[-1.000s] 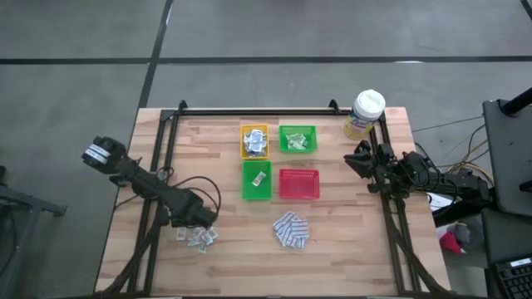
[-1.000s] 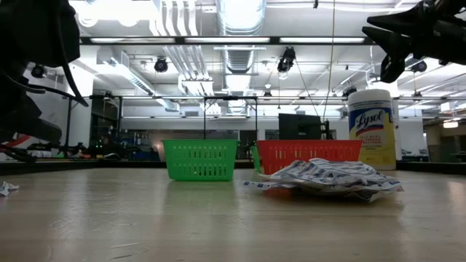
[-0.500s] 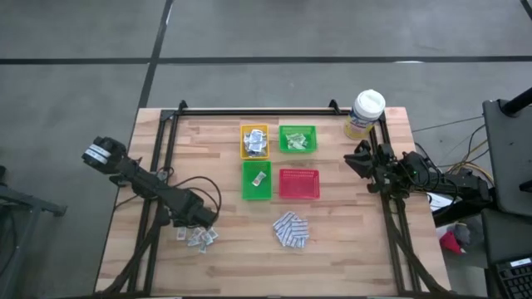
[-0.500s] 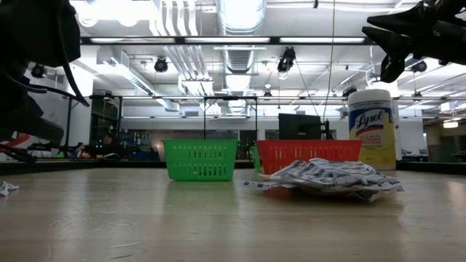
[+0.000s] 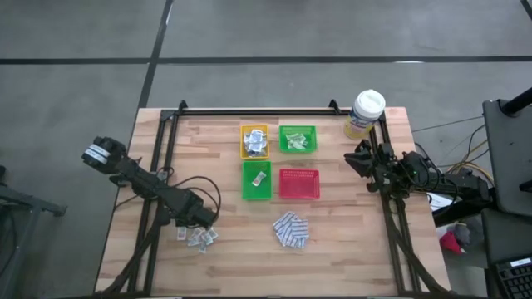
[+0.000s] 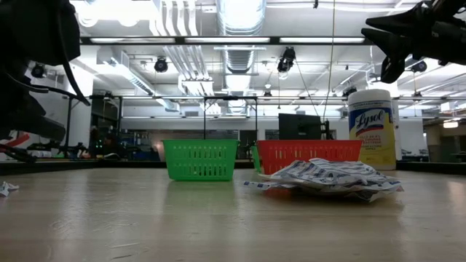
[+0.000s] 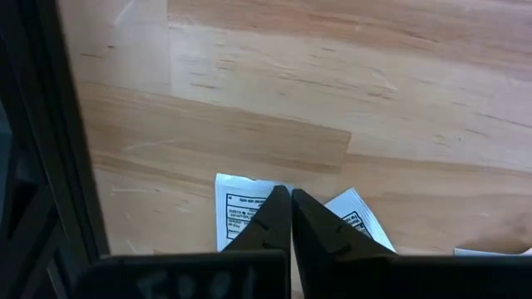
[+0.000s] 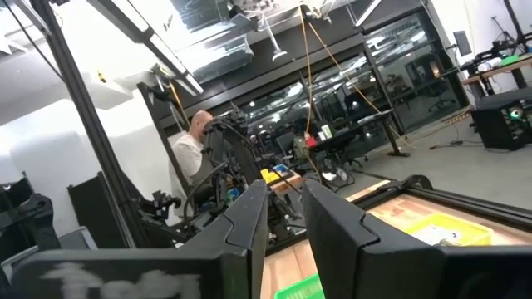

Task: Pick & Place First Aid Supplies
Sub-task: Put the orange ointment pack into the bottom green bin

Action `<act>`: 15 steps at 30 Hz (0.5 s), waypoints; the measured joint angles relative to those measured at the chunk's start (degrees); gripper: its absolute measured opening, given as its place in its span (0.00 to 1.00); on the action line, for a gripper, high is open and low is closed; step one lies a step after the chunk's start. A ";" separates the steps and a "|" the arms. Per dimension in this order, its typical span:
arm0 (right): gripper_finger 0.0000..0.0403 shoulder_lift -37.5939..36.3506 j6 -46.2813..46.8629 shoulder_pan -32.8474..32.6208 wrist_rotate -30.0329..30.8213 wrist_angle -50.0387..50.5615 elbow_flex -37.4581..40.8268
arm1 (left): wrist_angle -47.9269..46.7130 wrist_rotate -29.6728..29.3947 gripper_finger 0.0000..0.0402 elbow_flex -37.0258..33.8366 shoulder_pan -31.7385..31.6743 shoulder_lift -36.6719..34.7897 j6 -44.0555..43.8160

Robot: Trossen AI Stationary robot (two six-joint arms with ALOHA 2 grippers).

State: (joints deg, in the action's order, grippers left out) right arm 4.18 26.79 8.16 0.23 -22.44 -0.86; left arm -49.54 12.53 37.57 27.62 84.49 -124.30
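Left gripper [image 7: 290, 199] closed at lower centre, fingers hiding part of a white sachet [image 7: 237, 209]; grip unclear; right gripper [image 8: 284, 199] parted, raised

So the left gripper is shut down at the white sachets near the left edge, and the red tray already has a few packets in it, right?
Not quite. The red tray holds nothing; the high view shows only its bare ribbed floor. The rest stands: the left gripper is shut, its tips down at the white sachets near the left edge.
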 joint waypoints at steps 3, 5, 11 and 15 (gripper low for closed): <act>0.20 0.01 0.00 -0.02 -0.02 0.00 0.00 | -0.16 0.04 0.01 -0.05 -0.01 -0.03 0.60; 0.21 0.00 0.00 0.00 -0.01 -0.01 0.00 | -1.03 0.11 0.02 0.10 0.00 -0.15 1.48; 0.20 -0.01 -0.24 0.00 0.00 -0.02 0.00 | -3.54 0.29 0.02 0.55 -0.02 -0.46 3.53; 0.18 0.00 -0.23 0.00 -0.01 -0.02 0.00 | -4.03 0.15 0.00 0.50 -0.02 -0.44 4.19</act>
State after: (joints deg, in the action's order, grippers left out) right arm 4.18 26.56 8.16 0.22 -22.45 -0.86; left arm -53.57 12.69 38.06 27.59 84.05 -120.11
